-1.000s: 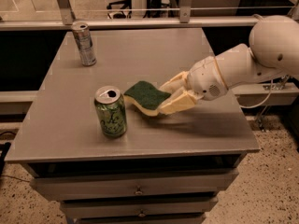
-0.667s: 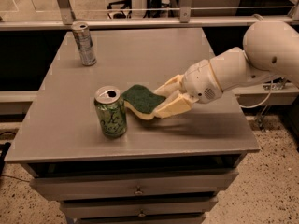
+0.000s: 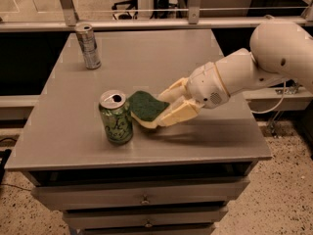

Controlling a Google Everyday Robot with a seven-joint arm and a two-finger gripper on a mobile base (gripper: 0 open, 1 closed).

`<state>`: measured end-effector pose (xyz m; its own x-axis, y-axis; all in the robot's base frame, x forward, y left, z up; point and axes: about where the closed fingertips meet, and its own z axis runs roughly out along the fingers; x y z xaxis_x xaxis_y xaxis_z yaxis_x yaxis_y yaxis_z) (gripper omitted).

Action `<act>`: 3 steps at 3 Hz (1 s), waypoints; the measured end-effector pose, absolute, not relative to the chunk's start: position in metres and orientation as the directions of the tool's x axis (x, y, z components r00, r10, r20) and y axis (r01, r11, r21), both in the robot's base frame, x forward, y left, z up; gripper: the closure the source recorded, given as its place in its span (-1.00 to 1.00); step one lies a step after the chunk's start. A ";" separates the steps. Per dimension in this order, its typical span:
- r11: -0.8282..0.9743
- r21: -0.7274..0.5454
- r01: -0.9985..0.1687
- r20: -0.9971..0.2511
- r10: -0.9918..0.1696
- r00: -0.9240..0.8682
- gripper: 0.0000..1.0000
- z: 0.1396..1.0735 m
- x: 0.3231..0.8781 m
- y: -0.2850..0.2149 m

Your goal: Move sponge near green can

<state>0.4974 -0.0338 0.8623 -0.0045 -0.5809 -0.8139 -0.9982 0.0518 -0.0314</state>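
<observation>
Remotely logged, single camera view. Work surface is a flat grey rectangular table top (image 3: 161, 53) over a cabinet of closed grey drawers (image 3: 142, 187) with small metal knobs. The speckled stone floor (image 3: 276, 199) shows at the lower right. A pale metal rail (image 3: 146, 23) runs behind the table, and the room beyond it is dim.

The white jointed robot arm (image 3: 244, 70) reaches in from the right. Its cream two-finger gripper (image 3: 152, 110) is opening around the small rectangular sponge with a dark green top and pale yellow base (image 3: 145, 105), one finger above and one below. The sponge is tilted, green face towards the camera.

Change against a second ago: sponge and gripper have shifted slightly left. The gap to the green drink can with pale script lettering (image 3: 116, 119) has closed. The sponge's left edge now sits just beside the can's right side. I cannot tell whether they touch, nor whether the sponge rests on the table. Both cans stand where they stood.

Containers: the green can is upright near the front left, with a dark opening in its silver lid; contents not visible. The slim silver-grey can (image 3: 88, 46) is upright at the back left, well apart.
</observation>
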 end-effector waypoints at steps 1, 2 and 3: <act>0.054 -0.049 -0.997 -0.809 -0.588 0.008 -1.00 0.868 0.501 -0.038; 0.062 -0.078 -0.995 -0.802 -0.597 0.026 -1.00 0.878 0.507 -0.046; 0.119 -0.141 -0.983 -0.806 -0.590 0.045 -1.00 0.901 0.526 -0.070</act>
